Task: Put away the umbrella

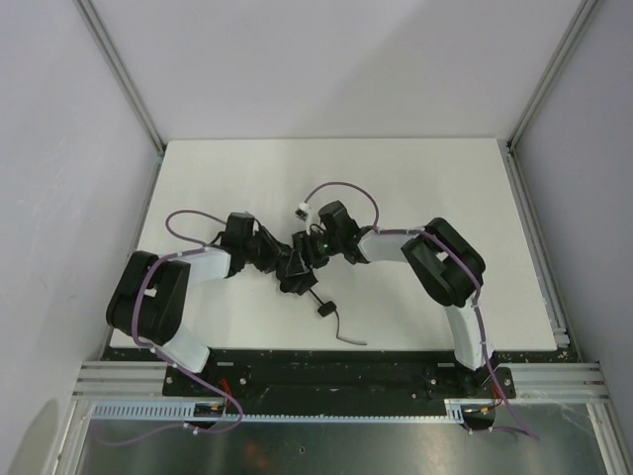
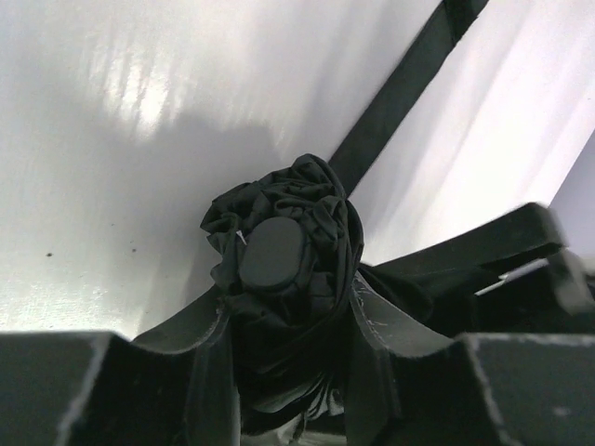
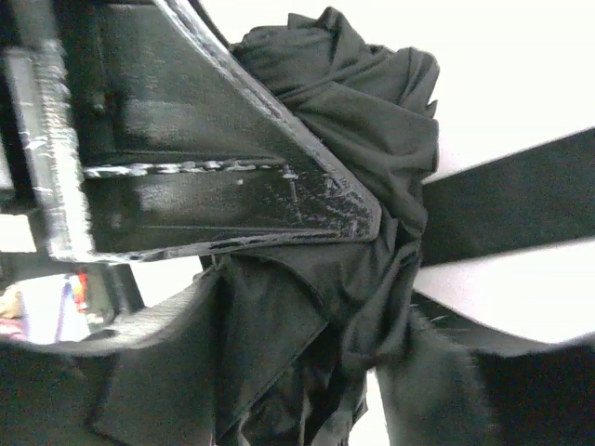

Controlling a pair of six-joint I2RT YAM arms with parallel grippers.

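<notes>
Much of the umbrella (image 1: 296, 273) is hidden in the top view. Its bunched black canopy sits where the two arms meet, and the dark wrists blend with the fabric, so its outline there is hard to make out. Only the lower part shows plainly: a thin shaft (image 1: 313, 295) leads to the small handle (image 1: 323, 309), with the wrist strap (image 1: 348, 337) trailing on the white table (image 1: 425, 178).

The umbrella's long axis runs diagonally. The canopy end lies near the middle of the table, and the handle end points toward the near edge and slightly right. I cannot tell whether the canopy end is lifted off the table.

In the left wrist view, the left gripper (image 2: 284, 367) has its fingers (image 2: 200, 330) drawn in on either side of the crumpled canopy, clasping it. A rounded black end cap (image 2: 272, 253) faces the camera, and the lower fabric is cut off by the frame.

In the right wrist view, one scuffed finger of the left gripper fills the upper left. Its tip presses into the fabric, and the right gripper's own fingers are blurred dark masses at the bottom. These fingers appear to be opening around the canopy, though the blur leaves some doubt.

A black band (image 3: 511, 200) crosses the white background, and what it is cannot be told.

There is one umbrella with one handle and one strap, and there are two arms with two grippers.
</notes>
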